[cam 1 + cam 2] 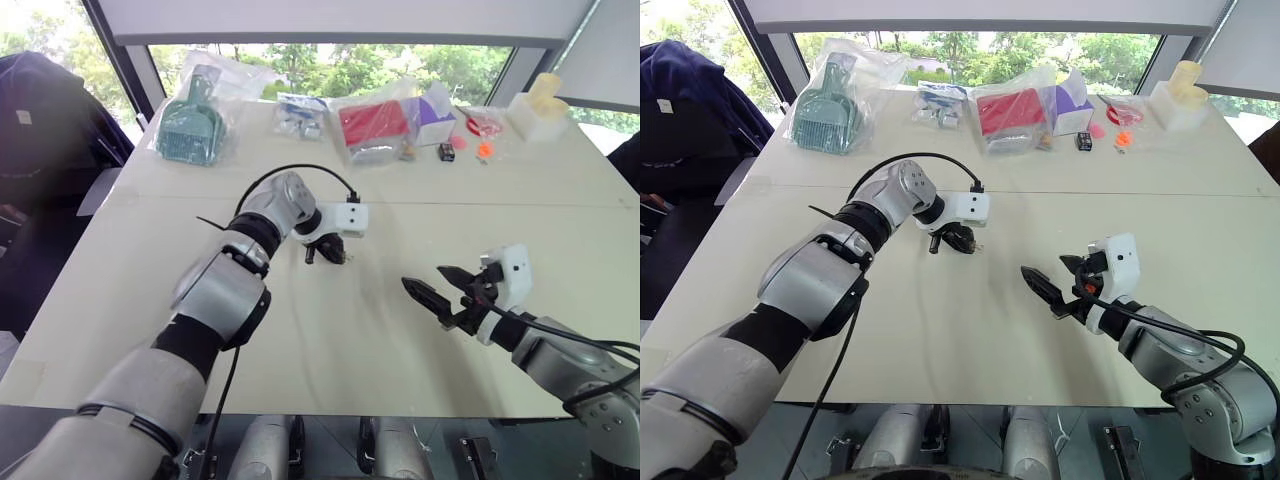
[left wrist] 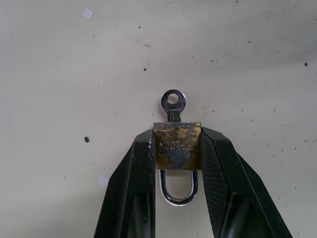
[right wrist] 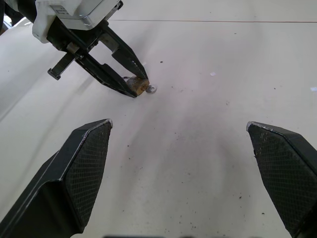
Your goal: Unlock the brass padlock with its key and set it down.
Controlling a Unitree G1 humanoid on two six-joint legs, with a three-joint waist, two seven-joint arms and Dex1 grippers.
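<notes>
Now the left gripper (image 2: 177, 148) is clamped on the brass padlock (image 2: 177, 146) down at the table (image 1: 330, 340). The key (image 2: 173, 104) pokes out past its tips. The right gripper (image 1: 440, 285), wide apart, waits well to the side.

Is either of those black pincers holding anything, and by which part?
The left pincer grips the small brass padlock by its body's two sides, silvery key in it. The right pincer holds nothing.

Padlock (image 2: 177, 146) w/ key (image 2: 173, 104) in tool (image 2: 177, 148)
</notes>
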